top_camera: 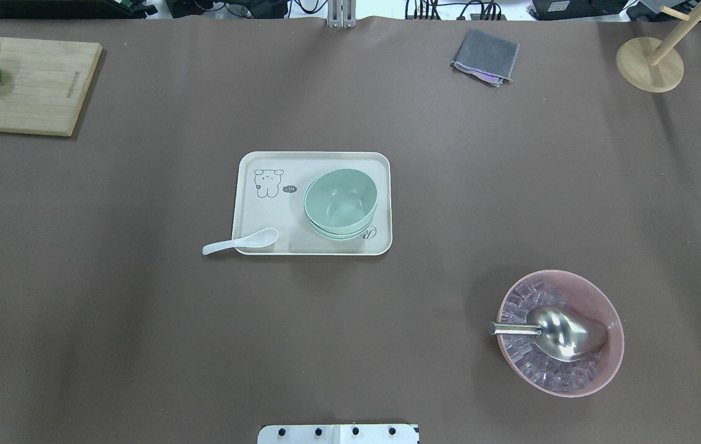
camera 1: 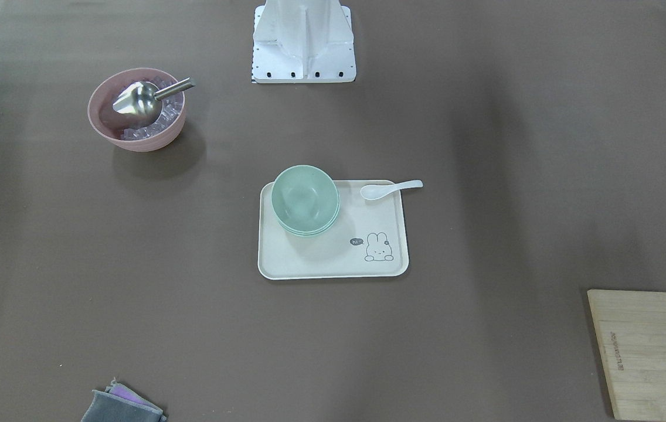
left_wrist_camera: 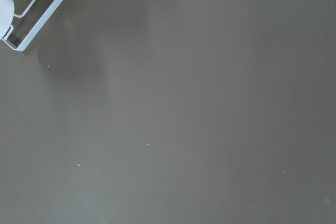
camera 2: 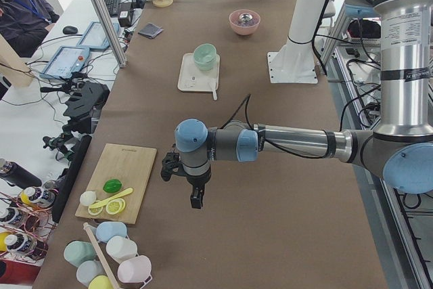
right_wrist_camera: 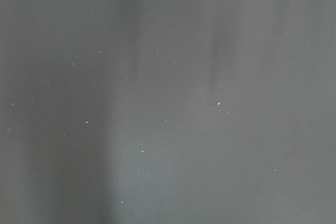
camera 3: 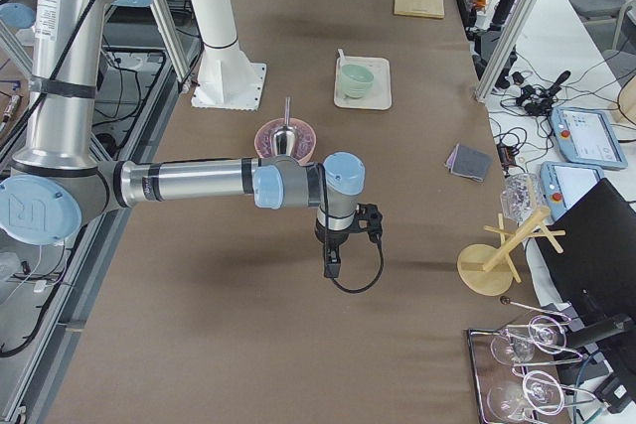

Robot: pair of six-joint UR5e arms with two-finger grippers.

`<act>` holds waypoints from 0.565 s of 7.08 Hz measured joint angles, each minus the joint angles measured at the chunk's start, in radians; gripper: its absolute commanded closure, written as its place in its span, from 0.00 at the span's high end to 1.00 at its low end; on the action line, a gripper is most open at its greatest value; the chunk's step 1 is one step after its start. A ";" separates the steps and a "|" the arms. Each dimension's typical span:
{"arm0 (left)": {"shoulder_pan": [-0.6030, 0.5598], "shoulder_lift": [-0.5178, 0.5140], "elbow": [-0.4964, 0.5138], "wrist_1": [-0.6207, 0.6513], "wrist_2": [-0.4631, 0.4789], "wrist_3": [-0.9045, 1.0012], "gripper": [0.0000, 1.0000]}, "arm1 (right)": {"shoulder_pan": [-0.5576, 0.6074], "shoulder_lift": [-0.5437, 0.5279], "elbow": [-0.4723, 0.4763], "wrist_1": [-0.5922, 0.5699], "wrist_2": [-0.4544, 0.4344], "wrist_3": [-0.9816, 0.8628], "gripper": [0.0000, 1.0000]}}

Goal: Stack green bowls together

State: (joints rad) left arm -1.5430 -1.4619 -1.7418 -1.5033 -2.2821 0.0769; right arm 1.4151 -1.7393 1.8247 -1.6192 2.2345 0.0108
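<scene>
Green bowls [top_camera: 340, 200] nested on tray [top_camera: 276, 213] — left pincer [camera 2: 196, 202], right pincer [camera 3: 330, 270]: openness cannot tell.

Mint-green bowls [camera 1: 305, 198]; cream tray [camera 1: 333, 261] with a line-drawn bunny; white spoon [camera 1: 390, 189]; pink bowl [camera 1: 136, 109]; brown worktop [camera 1: 485, 176].

Open table [top_camera: 350, 345] rings the tray [top_camera: 264, 216]; green bowls [top_camera: 339, 200] fill its right half; a spoon [top_camera: 240, 242] overhangs its near-left corner. A pink bowl [top_camera: 600, 305] stands near right.

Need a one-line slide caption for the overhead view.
Pale mint-green round bowls nested in one stack on a cream rectangular tray, a white spoon lying across its corner.
</scene>
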 measured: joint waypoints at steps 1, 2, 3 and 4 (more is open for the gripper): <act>0.000 0.000 0.000 0.000 0.001 0.000 0.98 | -0.001 0.002 0.001 0.000 0.010 0.000 1.00; 0.000 0.000 -0.001 0.000 0.001 0.000 0.98 | -0.001 0.003 0.001 -0.001 0.016 0.000 1.00; 0.000 0.000 -0.001 0.000 0.001 0.000 0.98 | -0.001 0.004 0.001 0.000 0.019 -0.001 1.00; 0.000 0.000 -0.002 0.000 0.001 0.000 0.98 | -0.001 0.004 0.001 0.000 0.022 -0.001 1.00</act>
State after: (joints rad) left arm -1.5431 -1.4619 -1.7435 -1.5033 -2.2807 0.0767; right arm 1.4143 -1.7350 1.8253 -1.6192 2.2563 0.0094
